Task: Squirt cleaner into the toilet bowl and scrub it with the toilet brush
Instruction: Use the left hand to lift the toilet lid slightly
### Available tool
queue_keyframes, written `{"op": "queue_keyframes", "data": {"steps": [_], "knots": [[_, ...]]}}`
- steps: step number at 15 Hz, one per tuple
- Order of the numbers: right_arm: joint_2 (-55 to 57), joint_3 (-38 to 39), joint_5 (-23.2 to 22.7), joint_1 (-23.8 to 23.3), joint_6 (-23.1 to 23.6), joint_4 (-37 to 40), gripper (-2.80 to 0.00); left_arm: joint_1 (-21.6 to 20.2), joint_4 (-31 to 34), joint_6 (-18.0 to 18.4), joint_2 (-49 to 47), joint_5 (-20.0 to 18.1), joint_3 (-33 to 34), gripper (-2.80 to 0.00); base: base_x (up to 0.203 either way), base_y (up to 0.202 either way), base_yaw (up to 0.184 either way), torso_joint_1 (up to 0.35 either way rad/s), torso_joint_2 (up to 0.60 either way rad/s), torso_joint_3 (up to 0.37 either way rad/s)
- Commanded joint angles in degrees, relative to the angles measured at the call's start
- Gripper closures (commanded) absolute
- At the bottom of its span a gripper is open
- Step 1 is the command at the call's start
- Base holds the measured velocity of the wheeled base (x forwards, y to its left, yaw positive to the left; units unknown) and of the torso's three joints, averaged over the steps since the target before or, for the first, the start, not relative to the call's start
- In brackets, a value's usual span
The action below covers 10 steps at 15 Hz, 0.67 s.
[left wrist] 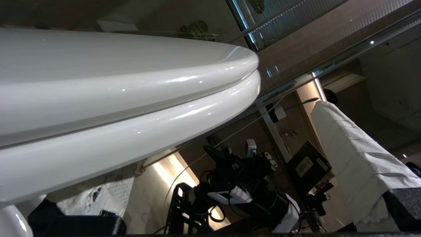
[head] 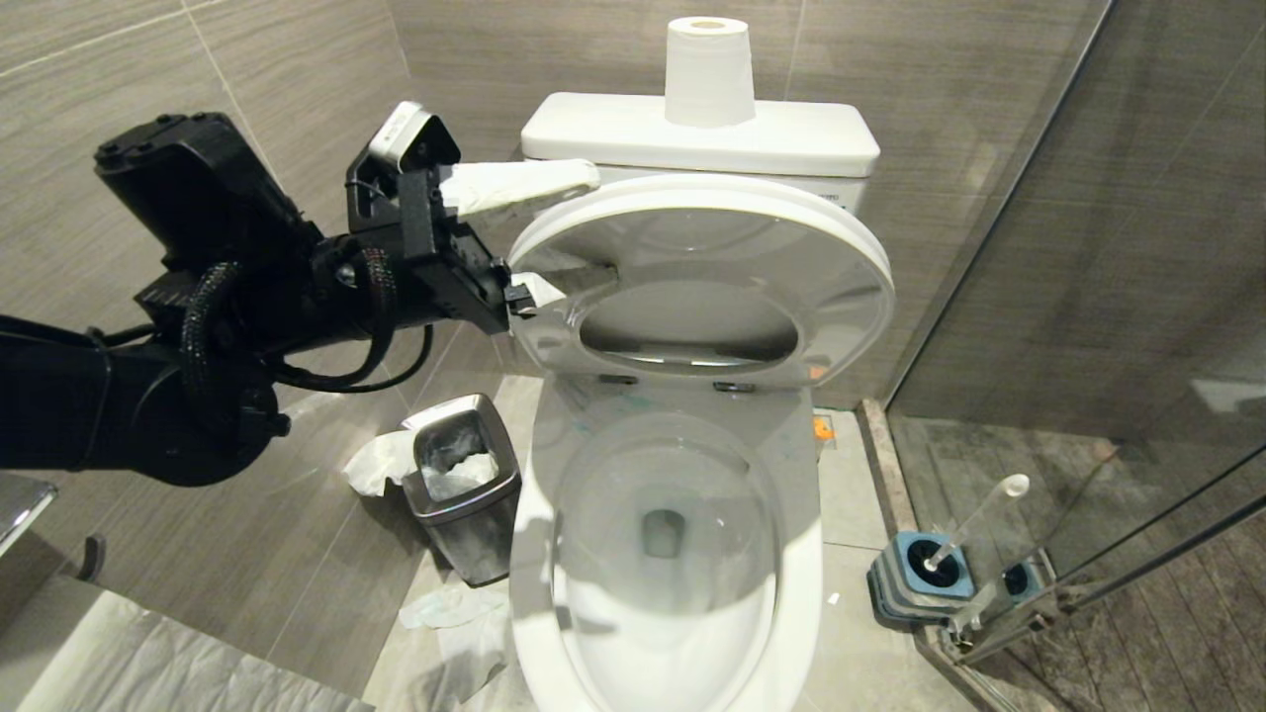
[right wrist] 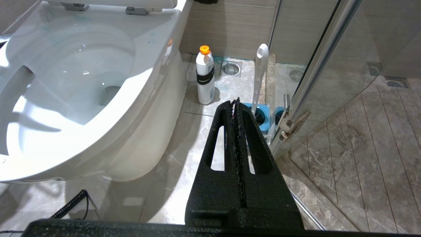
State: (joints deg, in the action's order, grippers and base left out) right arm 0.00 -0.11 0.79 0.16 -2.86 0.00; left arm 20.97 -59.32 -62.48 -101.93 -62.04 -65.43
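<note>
My left end effector (head: 529,237) is wide open at the raised lid.
Its paper-wrapped fingers (head: 514,186) straddle the shiny white toilet bowl (head: 791,554) lid's edge.

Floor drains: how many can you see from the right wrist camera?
4. One on the tiles behind the cleaner bottle; one past the brush handle; two behind the glass, though some of these may be reflections.

text: none legible | bottle (right wrist: 205,76): label perhaps there, unreadable | tank (head: 700,136): sticker edge only
</note>
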Motion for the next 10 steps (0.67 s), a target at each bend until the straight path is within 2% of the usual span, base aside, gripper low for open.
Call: {"op": "queue_keyframes", "data": {"steps": [1, 7, 10], "knots": [[0.0, -0.1, 0.0, 0.0, 0.0, 0.0, 0.0, 0.0, -0.2, 0.4, -2.7, 2.2, -2.6, -2.8, 0.0, 0.0, 0.0, 0.0, 0.0, 0.0], [0.0, 0.0, 0.0, 0.0, 0.0, 0.0, 0.0, 0.0, -0.2, 2.1, -6.3, 10.1, -10.3, -2.8, 0.0, 0.0, 0.0, 0.0, 0.0, 0.0], [0.0, 0.0, 0.0, 0.0, 0.0, 0.0, 0.0, 0.0, 0.4, 9.5, -8.7, 11.6, -12.8, -2.8, 0.0, 0.0, 0.0, 0.0, 0.0, 0.0]]}}
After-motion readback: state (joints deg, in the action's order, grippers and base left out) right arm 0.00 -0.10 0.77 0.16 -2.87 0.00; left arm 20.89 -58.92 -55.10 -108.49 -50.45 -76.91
